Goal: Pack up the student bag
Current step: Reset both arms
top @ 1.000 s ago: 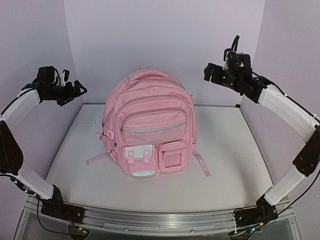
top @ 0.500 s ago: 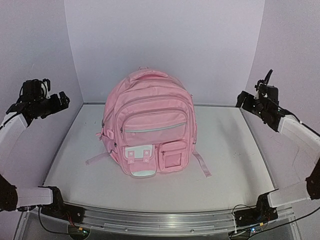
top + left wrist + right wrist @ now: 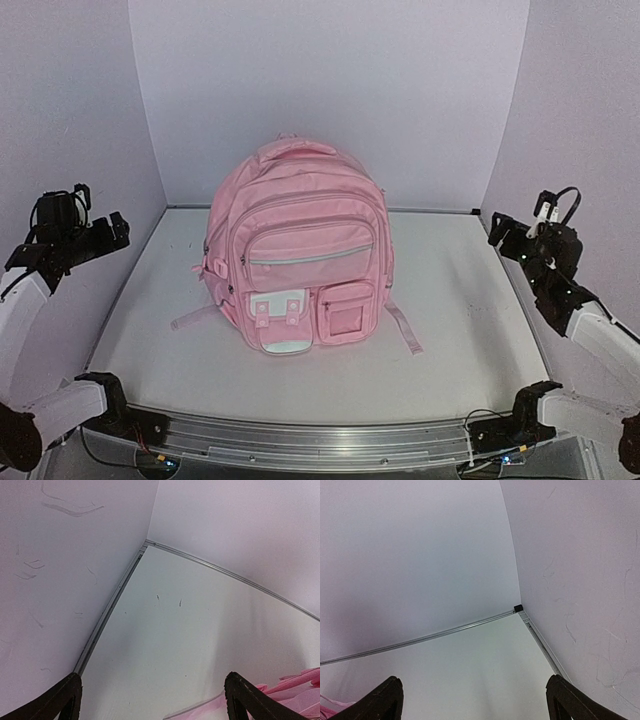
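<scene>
The student bag (image 3: 300, 255) is a large light-pink backpack standing upright in the middle of the table, front pockets facing me, one with a white flap (image 3: 277, 305). Its straps trail on the table; pink strap bits show at the bottom right of the left wrist view (image 3: 300, 685). My left gripper (image 3: 110, 232) is open and empty at the left wall, well apart from the bag. My right gripper (image 3: 505, 238) is open and empty near the right wall. Both wrist views show wide-spread fingertips (image 3: 65, 697) (image 3: 387, 697) over bare table.
White walls close the table at the left (image 3: 70, 120), back and right (image 3: 580, 120). A metal rail (image 3: 320, 440) runs along the near edge with both arm bases on it. A small black corner piece (image 3: 518, 608) sits at the far right corner.
Both arms have swung down and outward from beside the bag's top toward the side walls. The bag has not moved.
</scene>
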